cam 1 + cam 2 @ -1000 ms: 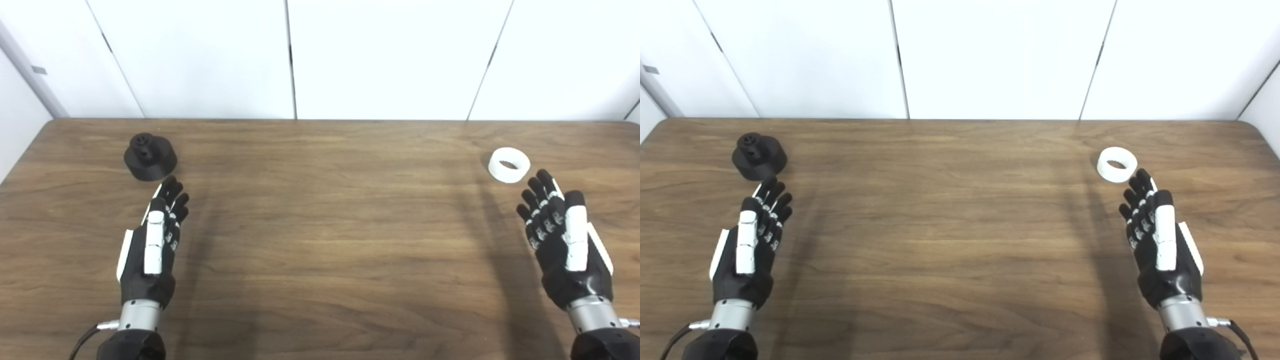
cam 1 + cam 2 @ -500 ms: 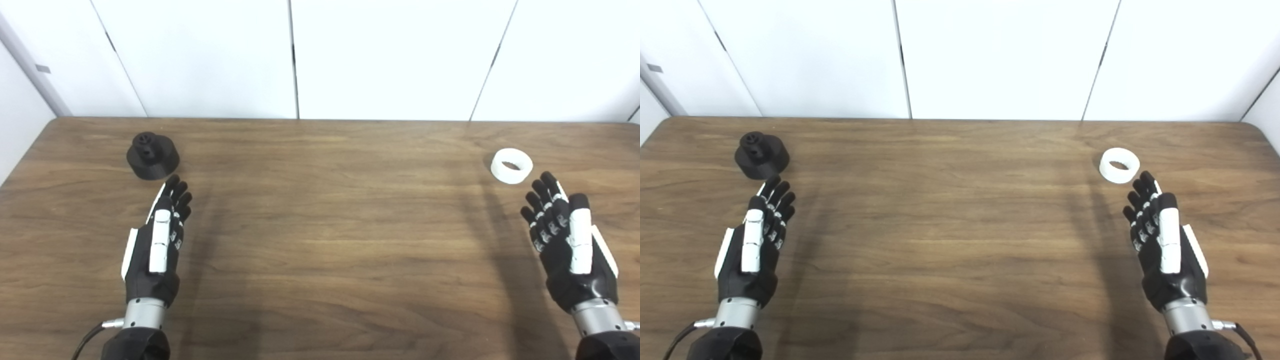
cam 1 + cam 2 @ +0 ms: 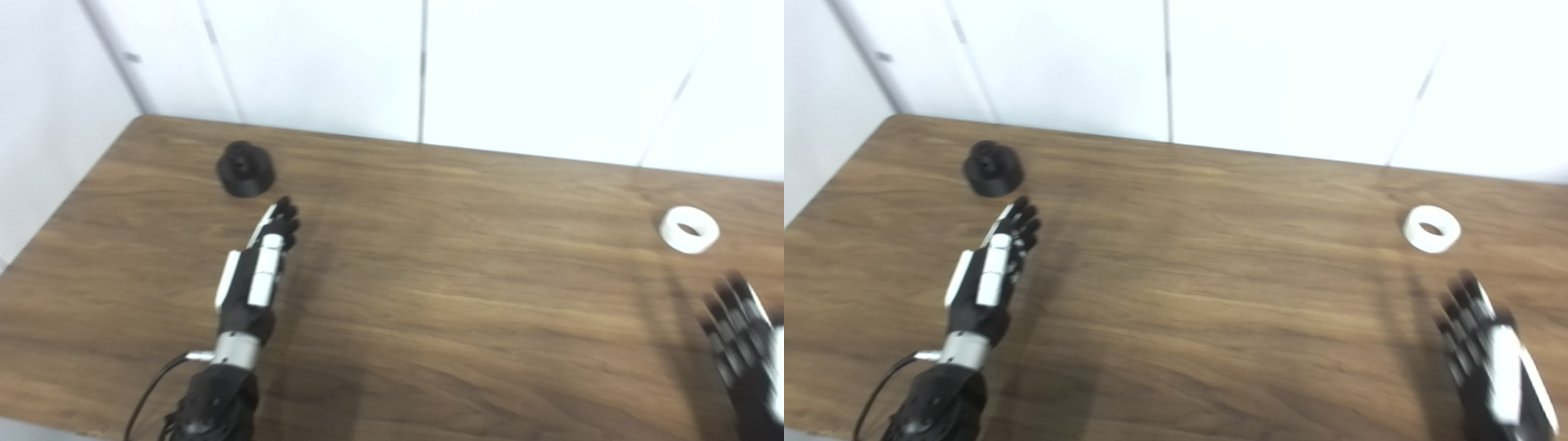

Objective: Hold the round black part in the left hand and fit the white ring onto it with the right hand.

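Note:
The round black part (image 3: 246,168) stands on the wooden table (image 3: 429,294) at the far left, with a small knob on top. My left hand (image 3: 260,272) lies open just in front of it, fingertips a short way from its base and not touching. The white ring (image 3: 689,229) lies flat at the far right. My right hand (image 3: 1488,361) is open near the bottom right corner, blurred and well short of the ring. Neither hand holds anything.
White wall panels (image 3: 520,73) rise behind the table's far edge. The table's left edge (image 3: 67,202) runs diagonally close to the black part. A cable (image 3: 147,392) trails from my left wrist.
The whole picture has shifted right and tilted, so the camera moved. The right hand is still about where it was. The left hand stays near the black part.

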